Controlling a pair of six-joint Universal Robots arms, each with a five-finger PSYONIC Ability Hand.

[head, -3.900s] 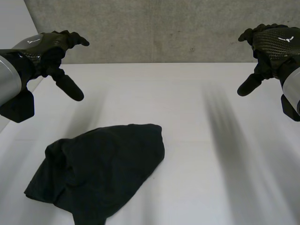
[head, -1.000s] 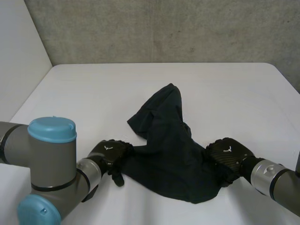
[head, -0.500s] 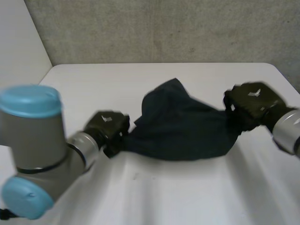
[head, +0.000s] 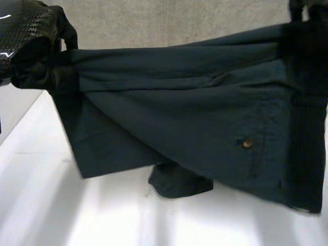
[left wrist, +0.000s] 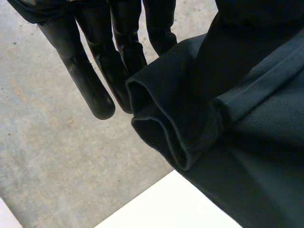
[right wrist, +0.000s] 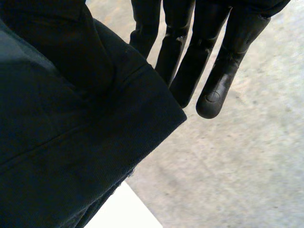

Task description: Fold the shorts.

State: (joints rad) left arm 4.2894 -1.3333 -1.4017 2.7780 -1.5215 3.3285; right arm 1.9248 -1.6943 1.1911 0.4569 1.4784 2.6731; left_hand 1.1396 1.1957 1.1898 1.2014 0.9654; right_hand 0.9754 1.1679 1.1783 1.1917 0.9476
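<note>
Wall: grey concrete (head: 169,23), standing behind the desk.
Desk: white (head: 102,215). In the head view its bare top shows below the hanging cloth.
Shorts: dark blue-green cloth (head: 184,113), held up in the air and stretched wide between the two hands, above the desk. The top edge runs almost level from one hand to the other. One leg hangs down at the left side and a darker panel hangs at the right side. The lowest fold hangs close over the desk; I cannot tell if it touches.
Left hand: black (head: 28,38), high at the left end of the shorts. On its back there are small white marks that I cannot read as writing. In the left wrist view its fingers (left wrist: 95,76) are straight and a bunched corner of the cloth is clamped beside them against the thumb.
Right hand: at the right end of the shorts. In the right wrist view its fingers (right wrist: 213,71) are straight, and the hemmed corner of the cloth is pinched between them and the thumb.
Pocket seam: a straight stitched line (head: 253,164) on the right part of the shorts.
Button: small, round, brown (head: 247,143), just left of the middle of the pocket seam.
</note>
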